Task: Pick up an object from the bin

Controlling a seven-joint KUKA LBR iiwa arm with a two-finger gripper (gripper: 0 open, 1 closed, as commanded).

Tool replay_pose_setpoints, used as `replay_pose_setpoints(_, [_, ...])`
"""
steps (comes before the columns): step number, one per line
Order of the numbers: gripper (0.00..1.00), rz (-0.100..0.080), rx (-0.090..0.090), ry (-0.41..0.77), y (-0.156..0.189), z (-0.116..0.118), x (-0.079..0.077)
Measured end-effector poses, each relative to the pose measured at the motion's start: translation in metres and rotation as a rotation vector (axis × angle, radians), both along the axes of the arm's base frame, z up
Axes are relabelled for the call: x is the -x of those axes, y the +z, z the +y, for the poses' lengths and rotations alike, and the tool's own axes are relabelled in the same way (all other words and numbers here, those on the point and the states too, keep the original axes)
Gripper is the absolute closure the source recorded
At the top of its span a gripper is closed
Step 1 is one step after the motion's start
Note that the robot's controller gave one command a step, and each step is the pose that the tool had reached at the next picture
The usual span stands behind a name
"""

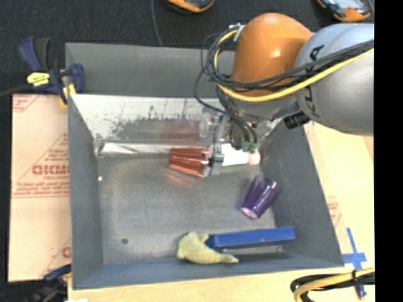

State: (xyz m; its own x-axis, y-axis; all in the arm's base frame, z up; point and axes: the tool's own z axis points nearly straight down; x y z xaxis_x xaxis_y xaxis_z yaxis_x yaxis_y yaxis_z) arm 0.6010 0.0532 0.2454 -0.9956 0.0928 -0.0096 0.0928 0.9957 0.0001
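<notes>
looking down into the bin (85, 187), i have the gripper (234, 150) low near the back wall. it sits right above a white tube-like thing with a pink end (239, 158), which lies just beside a copper-red cup (187, 162) tipped on its side. whether the gripper is open or closed i cannot tell from here. nothing looks lifted, so i judge the pick not yet made: gripping and raising remain. a purple cup (257, 197) lies nearby.
</notes>
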Motion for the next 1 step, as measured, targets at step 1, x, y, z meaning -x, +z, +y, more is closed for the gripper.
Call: replay_pose_setpoints(1, [0.0, -0.003, 0.0, 0.031, -0.05, -0.0136, -0.0062])
